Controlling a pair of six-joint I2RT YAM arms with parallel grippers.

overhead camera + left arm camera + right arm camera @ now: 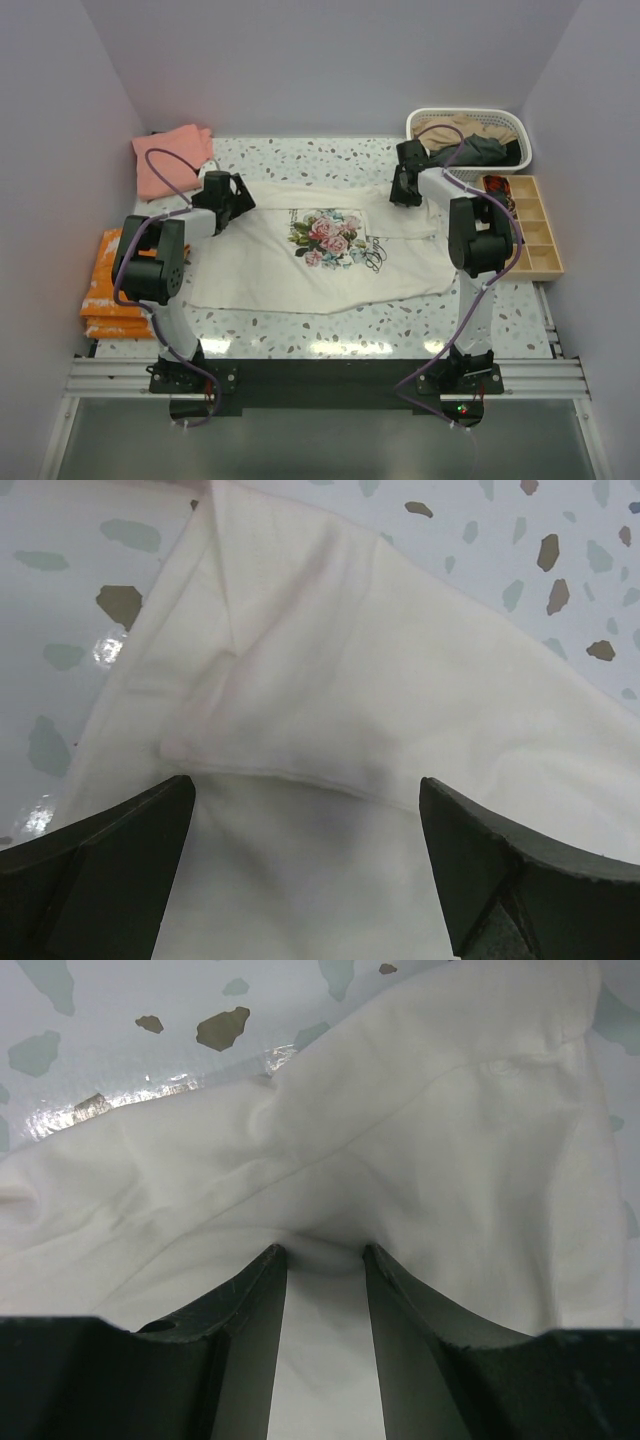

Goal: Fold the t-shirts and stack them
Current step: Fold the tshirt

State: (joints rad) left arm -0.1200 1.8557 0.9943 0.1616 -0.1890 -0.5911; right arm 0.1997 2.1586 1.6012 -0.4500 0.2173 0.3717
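shirt [320,262]: partly folded, print up, middle of worktop [330,330] | left pincer [305,800]: spread wide over hem end of folded side, empty | right pincer [325,1255]: part open on bunched sleeve cloth | tip: close left on hem, right on sleeve, lift both evenly

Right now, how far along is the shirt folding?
Done: a pink shirt looks folded at the far left corner; an orange stack sits at the left edge. In hand: the cream shirt lies partly folded; the right gripper rests part open on its right side, and the left gripper hangs open over its left edge. Left: the rest of its folding, plus the tan shirt and grey shirt in the basket.
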